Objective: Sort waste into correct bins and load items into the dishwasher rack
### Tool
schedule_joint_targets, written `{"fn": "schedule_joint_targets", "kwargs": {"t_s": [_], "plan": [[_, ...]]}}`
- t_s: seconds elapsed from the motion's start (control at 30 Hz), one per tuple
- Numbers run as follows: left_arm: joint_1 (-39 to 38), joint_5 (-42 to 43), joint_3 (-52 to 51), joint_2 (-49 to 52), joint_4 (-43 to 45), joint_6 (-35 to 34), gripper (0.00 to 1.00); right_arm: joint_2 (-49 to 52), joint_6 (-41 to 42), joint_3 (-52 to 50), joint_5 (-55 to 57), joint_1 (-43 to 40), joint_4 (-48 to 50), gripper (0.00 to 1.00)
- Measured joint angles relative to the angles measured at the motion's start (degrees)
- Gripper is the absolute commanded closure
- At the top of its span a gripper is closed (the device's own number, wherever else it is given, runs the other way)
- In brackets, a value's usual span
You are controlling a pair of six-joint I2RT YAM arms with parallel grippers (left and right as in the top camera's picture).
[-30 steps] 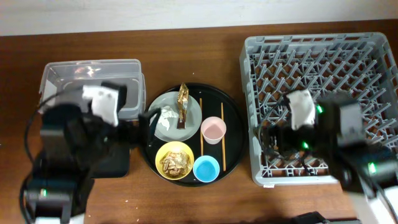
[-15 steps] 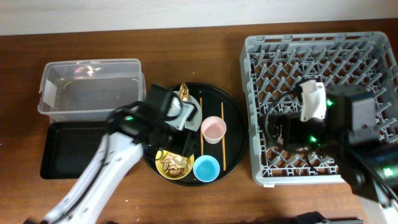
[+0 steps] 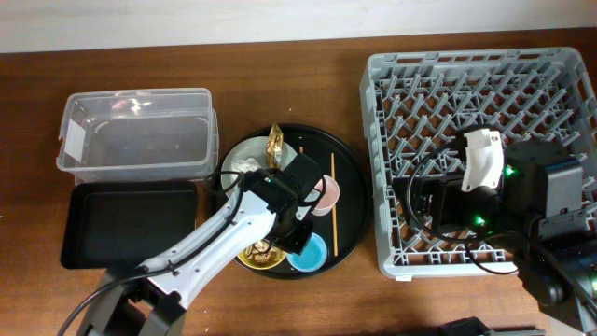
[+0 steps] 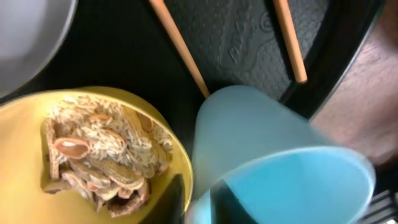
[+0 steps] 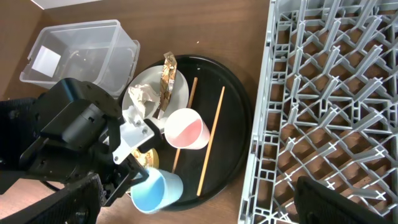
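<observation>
My left gripper is shut on the rim of the blue cup, one finger inside it and the other between the cup and the yellow bowl. The blue cup leans tilted on the round black tray. Food scraps fill the bowl. The pink cup, two chopsticks, and the plate with tissue and gold wrapper lie on the same tray. My right gripper stands open above the dishwasher rack, holding nothing.
The clear tub stands at the back left, with the shallow black tray in front of it. Bare wooden table runs along the front edge. My left arm reaches across the round tray from the lower left.
My left arm swung from over the bins across to the round tray, and its gripper shut on the blue cup's rim, tipping the cup. The right arm drifted slightly right over the rack.
</observation>
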Motion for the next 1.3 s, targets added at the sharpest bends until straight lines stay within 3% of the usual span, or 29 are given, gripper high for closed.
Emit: {"fn": "schedule_joint_targets", "kwargs": {"t_s": [0.23, 0.37, 0.5, 0.6, 0.8, 0.97, 1.07, 1.3], "plan": [[1.7, 4.6, 3.0, 0.0, -6.3, 0.9, 1.0, 0.0, 0.0, 0.0, -0.2, 0.0, -0.4, 0.02], [10.8, 21.4, 11.2, -2.1, -10.5, 9.4, 1.0, 0.0, -0.6, 0.0, -2.9, 0.0, 0.1, 0.15], [24.5, 45.7, 15.7, -3.8, -8.2, 15.1, 1.0, 2.8, -8.2, 0.2, -19.1, 0.0, 1.5, 0.15], [30.2, 62.8, 15.7, -3.9, -7.1, 16.5, 1.0, 8.9, -15.3, 0.3, -33.2, 1.6, 3.2, 0.1], [30.8, 77.7, 15.7, -3.9, -7.2, 17.0, 1.0, 14.2, -18.8, 0.3, -41.6, 4.6, 13.3, 0.01], [30.6, 80.9, 15.7, -3.9, -7.8, 16.9, 1.0, 15.2, -18.0, 0.3, -42.8, 4.6, 21.3, 0.01], [30.5, 81.1, 15.7, -3.9, -8.0, 16.9, 1.0, 17.3, -16.7, 0.3, -46.9, 4.6, 23.8, 0.33], [30.2, 81.7, 15.7, -3.9, -7.1, 17.0, 0.93, 17.9, -16.1, 0.3, -53.4, 2.8, 21.3, 0.47]]}}
